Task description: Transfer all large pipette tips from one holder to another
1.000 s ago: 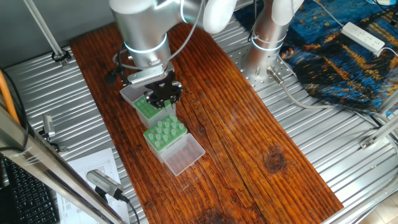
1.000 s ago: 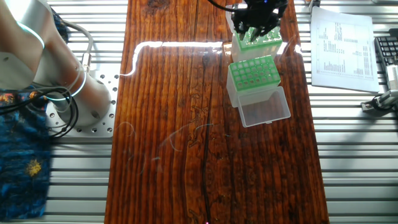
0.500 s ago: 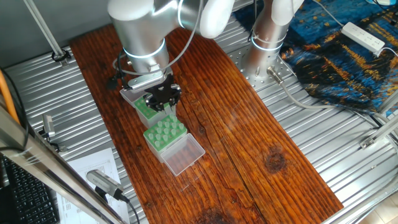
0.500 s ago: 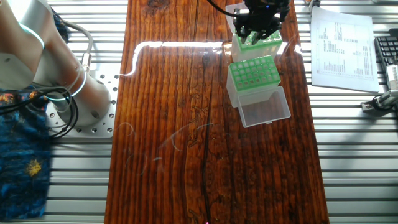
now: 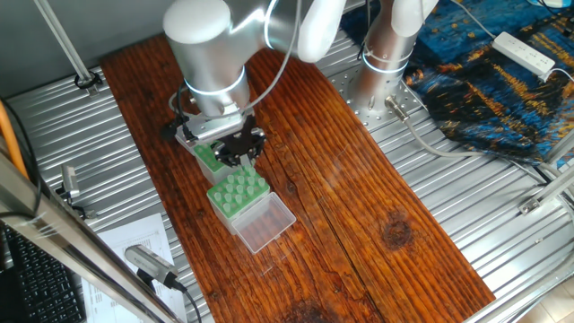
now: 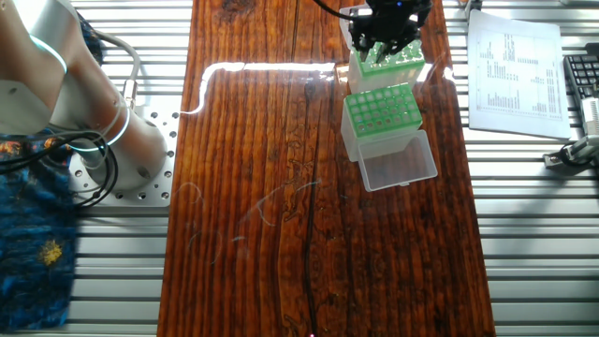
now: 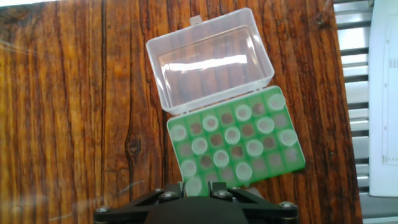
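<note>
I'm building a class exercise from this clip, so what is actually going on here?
A single robot arm is moving pale-green pipette tips between two green racks on a wooden table. Its gripper hangs over the back corner of the near rack, whose clear lid lies open. The near rack holds about a dozen tips with many holes bare. Whether the gripper holds a tip is unclear.

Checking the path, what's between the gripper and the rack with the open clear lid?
Nothing in the fixed views: the gripper sits over the back corner of the lidded rack, which directly adjoins the other green rack.
</note>
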Robot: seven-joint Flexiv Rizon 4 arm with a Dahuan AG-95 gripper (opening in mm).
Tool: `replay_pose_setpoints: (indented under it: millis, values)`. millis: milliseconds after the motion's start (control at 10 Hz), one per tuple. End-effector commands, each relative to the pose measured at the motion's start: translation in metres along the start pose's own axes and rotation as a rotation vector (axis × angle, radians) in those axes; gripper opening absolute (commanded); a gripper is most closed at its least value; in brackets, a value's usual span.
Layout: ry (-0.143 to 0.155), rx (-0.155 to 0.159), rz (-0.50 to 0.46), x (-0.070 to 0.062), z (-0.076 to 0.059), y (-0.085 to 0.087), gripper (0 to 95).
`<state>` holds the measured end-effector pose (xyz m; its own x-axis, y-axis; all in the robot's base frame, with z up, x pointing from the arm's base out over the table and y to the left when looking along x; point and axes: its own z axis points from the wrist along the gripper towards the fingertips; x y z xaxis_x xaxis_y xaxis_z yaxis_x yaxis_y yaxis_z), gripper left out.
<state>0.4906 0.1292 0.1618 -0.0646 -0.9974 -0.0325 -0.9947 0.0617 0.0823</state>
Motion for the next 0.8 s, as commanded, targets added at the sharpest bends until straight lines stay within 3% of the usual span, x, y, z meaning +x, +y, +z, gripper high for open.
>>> replay_pose_setpoints:
  millis: [100, 800]
  values:
    - [0.002, 0.001, -0.01, 0.0008, 0.0003, 0.0007, 19.0]
    - [-0.004, -0.012, -0.037, 0.0035, 0.0055, 0.0027, 19.0]
